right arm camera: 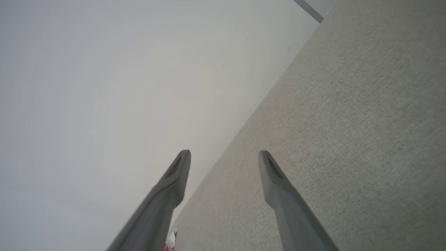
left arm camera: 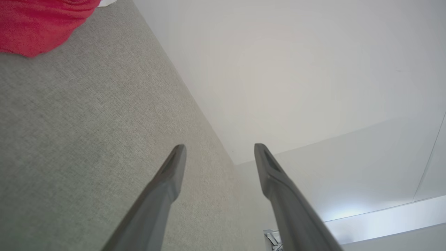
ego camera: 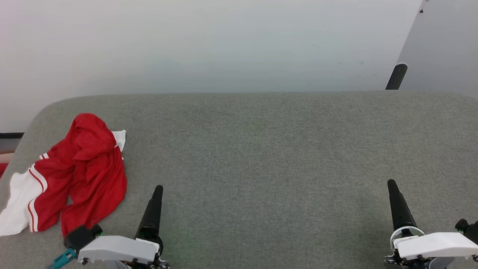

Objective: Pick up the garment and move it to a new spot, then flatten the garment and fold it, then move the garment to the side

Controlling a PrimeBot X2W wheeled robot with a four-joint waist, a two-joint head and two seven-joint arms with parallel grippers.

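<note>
Head view, crumpled red-and-white shirt [ego camera: 84,164] at left edge of worktop [ego camera: 261,149], left gripper [left arm camera: 219,148] spread wide, empty, right gripper [right arm camera: 224,153] likewise spread.

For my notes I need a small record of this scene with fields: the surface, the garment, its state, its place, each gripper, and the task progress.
surface: grey woven fabric-covered top
garment: red jersey-style shirt with white sleeves and striped trim
garment state: crumpled heap, neither flattened nor folded
garment place: left end of the surface, to the left of the left gripper
left gripper: open, holds nothing
right gripper: open, holds nothing, over bare surface
task progress: pick-up not yet done
</note>
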